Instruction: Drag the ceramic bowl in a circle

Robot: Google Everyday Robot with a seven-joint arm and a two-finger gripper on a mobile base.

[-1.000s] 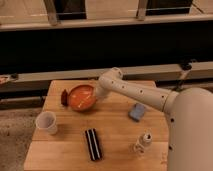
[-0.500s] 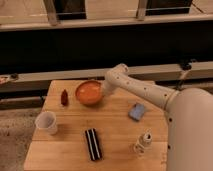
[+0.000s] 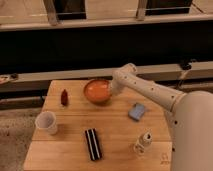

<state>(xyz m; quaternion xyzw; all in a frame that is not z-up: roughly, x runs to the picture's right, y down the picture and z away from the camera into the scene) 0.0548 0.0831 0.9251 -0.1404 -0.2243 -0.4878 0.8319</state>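
The ceramic bowl (image 3: 96, 91) is round, shallow and glossy orange. It sits on the wooden table (image 3: 115, 130) near its far edge, about the middle. My gripper (image 3: 111, 90) is at the bowl's right rim, at the end of the white arm that reaches in from the right. The arm's wrist hides the fingers where they meet the rim.
A small red object (image 3: 64, 97) stands left of the bowl. A white cup (image 3: 46, 122) sits at the left edge. A black ribbed object (image 3: 92, 144) lies at the front. A blue sponge (image 3: 136, 111) and a small white bottle (image 3: 143, 142) are on the right.
The bowl has slid right and a little toward the far edge, away from the red object, with my gripper moving along at its rim.
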